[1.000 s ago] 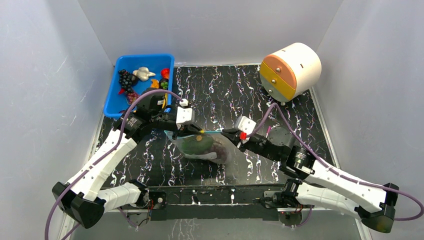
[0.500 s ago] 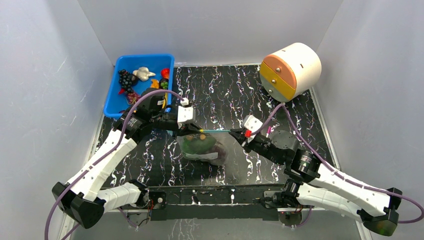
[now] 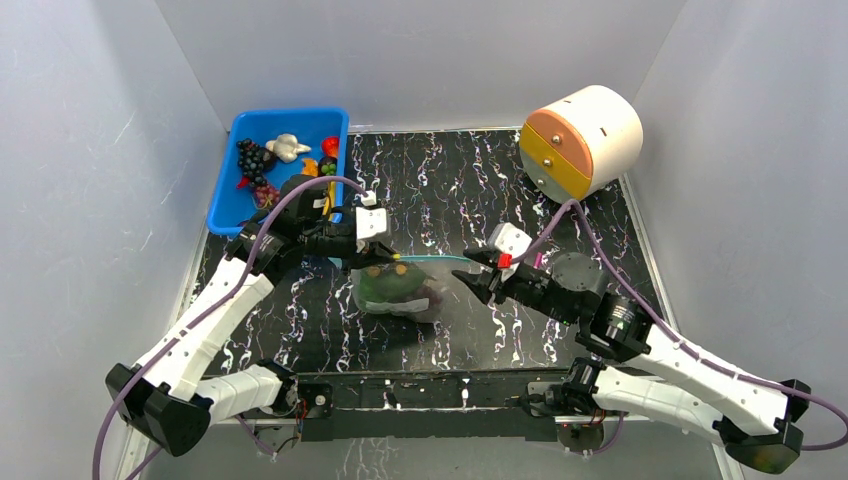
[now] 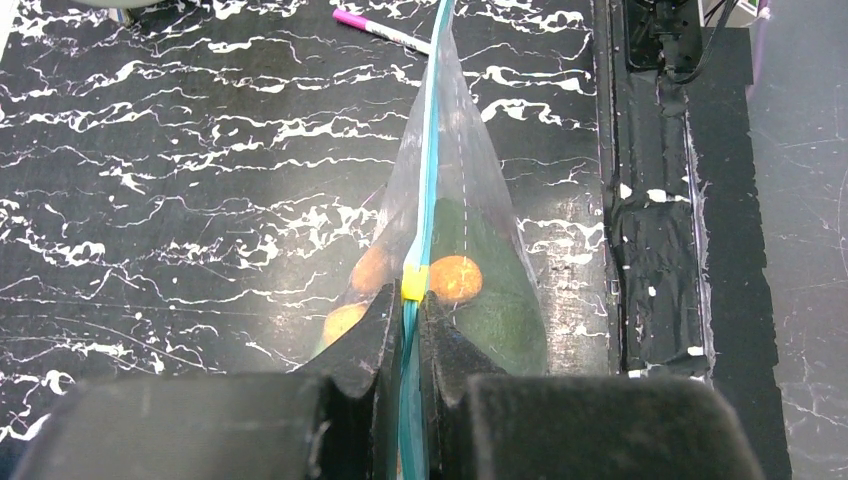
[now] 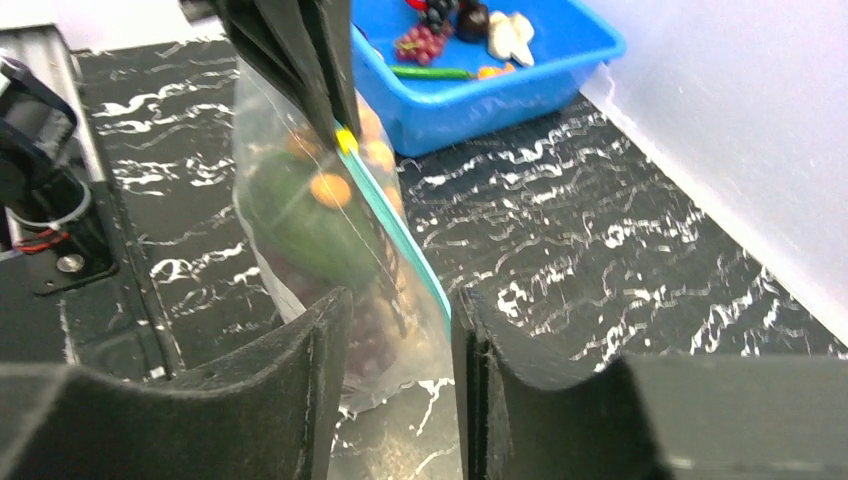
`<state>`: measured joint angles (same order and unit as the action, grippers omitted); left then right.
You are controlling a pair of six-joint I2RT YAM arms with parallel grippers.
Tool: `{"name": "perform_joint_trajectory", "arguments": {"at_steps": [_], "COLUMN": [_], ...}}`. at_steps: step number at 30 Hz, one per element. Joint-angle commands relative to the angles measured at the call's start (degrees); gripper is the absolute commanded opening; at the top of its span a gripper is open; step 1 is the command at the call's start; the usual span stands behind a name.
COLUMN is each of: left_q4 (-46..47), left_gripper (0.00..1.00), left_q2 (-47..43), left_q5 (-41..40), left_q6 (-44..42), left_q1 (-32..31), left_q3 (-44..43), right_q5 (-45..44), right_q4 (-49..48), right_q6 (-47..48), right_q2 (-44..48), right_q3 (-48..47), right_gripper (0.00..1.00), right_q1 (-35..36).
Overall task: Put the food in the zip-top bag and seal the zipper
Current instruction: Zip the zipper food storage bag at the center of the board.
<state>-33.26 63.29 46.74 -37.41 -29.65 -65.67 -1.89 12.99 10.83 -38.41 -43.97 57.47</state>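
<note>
Pinching the teal zipper [image 4: 431, 150], left gripper [image 4: 405, 325] holds the clear bag [image 4: 478, 175] of food [image 4: 500, 315]; right gripper [image 5: 398, 305] parted.

I can read no text, label or number on any of my feeds. Nothing printed is legible.

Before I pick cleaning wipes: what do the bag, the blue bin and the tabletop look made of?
Zip-top bag: thin clear plastic film, glossy; it creases and the food shows through. Blue bin: rigid plastic, smooth, even colour, slight sheen. Tabletop: black with white veins, marble-look; stone or printed sheet, cannot tell.
</note>
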Motion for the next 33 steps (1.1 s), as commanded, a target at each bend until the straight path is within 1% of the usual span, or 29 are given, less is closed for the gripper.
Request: {"name": "perform_joint_trajectory", "arguments": {"at_steps": [1, 5, 9, 13, 17, 19, 21, 22, 23, 24, 25, 26, 29, 33], "left_q4": [1.49, 1.86, 2.86, 3.78, 1.52, 1.61, 2.34, 2.61, 2.74, 2.70, 2.60, 2.42, 0.54, -2.21], "left_gripper": [0.00, 0.00, 0.00, 0.00, 0.00, 0.00, 0.00, 0.00, 0.00, 0.00, 0.00, 0.00, 0.00, 0.00], "left_q2": [-0.54, -0.57, -0.96, -0.99, -0.92, -1.30, -1.78, -1.96, -2.02, -2.03, -2.03, -1.96, -1.19, -0.62], "left_q5": [1.66, 2.77, 4.22, 6.32, 9.47, 10.15, 10.30, 10.26, 10.25, 10.15, 9.98, 9.95, 9.37, 6.20], "left_q6": [0.58, 0.88, 1.28, 1.05, -1.38, -1.30, -1.07, -0.94, -0.89, -0.98, -1.00, -1.08, -2.21, -3.82], "left_q1": [0.39, 0.44, 0.43, 0.38, 0.42, 0.45, 0.43, 0.46, 0.40, 0.41, 0.41, 0.42, 0.38, 0.38], "left_q3": [-2.61, -2.84, -2.10, -0.90, -1.48, -1.29, -0.64, -0.50, -0.31, -0.21, -0.17, -0.16, -1.05, -2.87], "right_q5": [6.53, 9.64, 12.14, 13.62, 15.49, 17.03, 18.37, 18.76, 18.74, 18.27, 17.40, 15.94, 12.61, 9.47], "right_q4": [-3.08, -0.54, -2.10, -4.10, -1.75, -0.86, -0.35, -0.46, -0.74, -0.85, -0.86, -0.86, -0.87, -0.60], "right_q6": [0.43, 2.03, 4.73, 7.90, 12.20, 12.62, 12.51, 12.52, 12.45, 12.43, 12.52, 12.60, 12.89, 12.31], "right_q2": [-5.01, -10.94, -14.46, -18.84, -22.50, -24.36, -25.80, -26.19, -26.40, -26.38, -26.11, -25.15, -21.94, -17.81], "right_q3": [-7.13, -10.84, -10.82, -11.69, -14.06, -15.29, -16.02, -16.10, -15.95, -15.71, -15.37, -14.91, -13.18, -11.04], "right_gripper": [0.41, 0.50, 0.54, 0.53, 0.53, 0.51, 0.47, 0.44, 0.37, 0.22, 0.10, 0.00, 0.00, 0.00], "right_q1": [-0.16, -0.08, -0.08, -0.09, -0.08, -0.08, -0.12, -0.11, -0.11, -0.08, -0.08, -0.09, -0.08, -0.21]}}
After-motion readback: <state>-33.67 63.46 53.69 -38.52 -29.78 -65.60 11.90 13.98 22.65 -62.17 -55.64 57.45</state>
